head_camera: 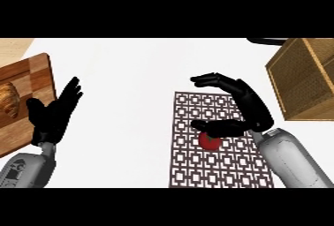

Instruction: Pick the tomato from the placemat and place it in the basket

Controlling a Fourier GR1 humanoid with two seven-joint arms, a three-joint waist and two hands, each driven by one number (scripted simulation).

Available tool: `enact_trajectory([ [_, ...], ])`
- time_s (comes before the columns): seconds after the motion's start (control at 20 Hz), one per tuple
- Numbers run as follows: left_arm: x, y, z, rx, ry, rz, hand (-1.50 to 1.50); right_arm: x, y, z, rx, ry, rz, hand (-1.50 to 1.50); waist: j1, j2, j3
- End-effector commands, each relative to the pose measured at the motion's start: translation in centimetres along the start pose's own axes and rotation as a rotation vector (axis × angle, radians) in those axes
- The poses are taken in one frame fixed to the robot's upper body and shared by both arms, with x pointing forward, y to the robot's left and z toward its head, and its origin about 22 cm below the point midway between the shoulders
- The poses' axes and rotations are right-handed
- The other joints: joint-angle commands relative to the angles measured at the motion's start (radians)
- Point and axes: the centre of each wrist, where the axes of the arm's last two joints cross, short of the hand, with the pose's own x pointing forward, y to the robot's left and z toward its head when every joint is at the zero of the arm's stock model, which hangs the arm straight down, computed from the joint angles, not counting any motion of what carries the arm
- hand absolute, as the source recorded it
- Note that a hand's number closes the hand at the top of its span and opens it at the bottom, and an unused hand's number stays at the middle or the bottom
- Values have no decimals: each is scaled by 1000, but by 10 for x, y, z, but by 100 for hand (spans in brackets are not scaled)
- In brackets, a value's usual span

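A red tomato (209, 141) lies on the brown-and-white patterned placemat (215, 167) in the middle right of the head view. My right hand (244, 106) hovers over the mat with its fingers spread. Its thumb (218, 128) reaches across the top of the tomato and hides part of it. The fingers point left, well beyond the tomato, so nothing is clasped. The woven basket (303, 79) stands at the right edge, beyond the mat's far right corner. My left hand (55, 112) rests open at the left, fingers up.
A wooden cutting board (29, 75) lies along the left edge with a croissant (8, 99) on it, close behind my left hand. A dark object (267, 40) shows at the top right behind the basket. White counter lies between the board and the mat.
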Motion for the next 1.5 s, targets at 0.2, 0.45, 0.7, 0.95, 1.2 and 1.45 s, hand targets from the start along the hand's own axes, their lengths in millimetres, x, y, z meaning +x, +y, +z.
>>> enact_trajectory([
  [0.2, 17, 44, -3, 45, 33, 2, 0, 68, 82, -44, 27, 110, 100, -150, -46, -13, 1],
  [0.45, 15, 29, -7, 62, 41, 1, 0, 85, 57, -75, 170, 379, 360, -150, -67, -23, -3],
  [0.7, 0, 25, 2, 58, 68, 25, 0, 112, 4, -104, 133, 572, 736, -150, -77, -34, -4],
  [0.95, 17, 38, -8, 62, 46, 24, 0, 162, -18, -121, 251, 703, 762, -150, -68, -17, 0],
  [1.2, 5, 33, -3, 48, 29, 14, 0, 163, -58, -121, 444, 801, 640, -150, -59, -12, 1],
  [1.45, 0, 39, -1, 76, 53, 19, 0, 189, -65, -87, 469, 795, 564, -150, -70, -15, 2],
])
